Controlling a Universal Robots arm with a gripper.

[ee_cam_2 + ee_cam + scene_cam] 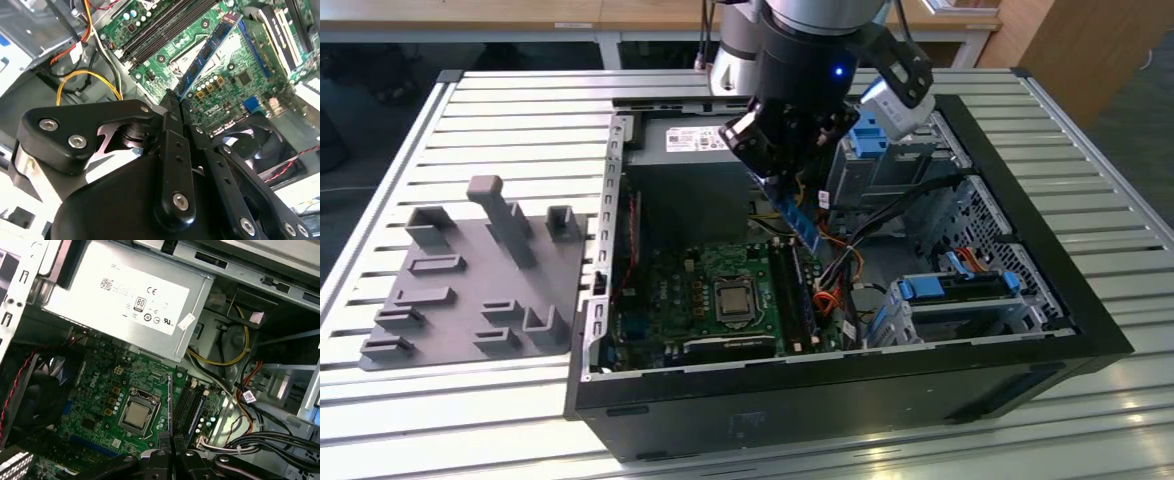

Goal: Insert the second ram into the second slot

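One ram (803, 225) — likely light, stiff and fragile, best pinched by its flat faces clear of the contacts — hangs clamped in the gripper (787, 180) above the slots (795, 292) inside the case (827, 395).

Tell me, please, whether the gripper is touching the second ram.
Touching: in the second wrist view the gripper clamps one end of the second ram.

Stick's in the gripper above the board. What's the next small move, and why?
Probably a small sideways nudge toward the RAM slots before lowering. The gripper is shut on the second ram, which hangs above the motherboard; in the first wrist view its edge lines up beside the processor socket, not over a slot.
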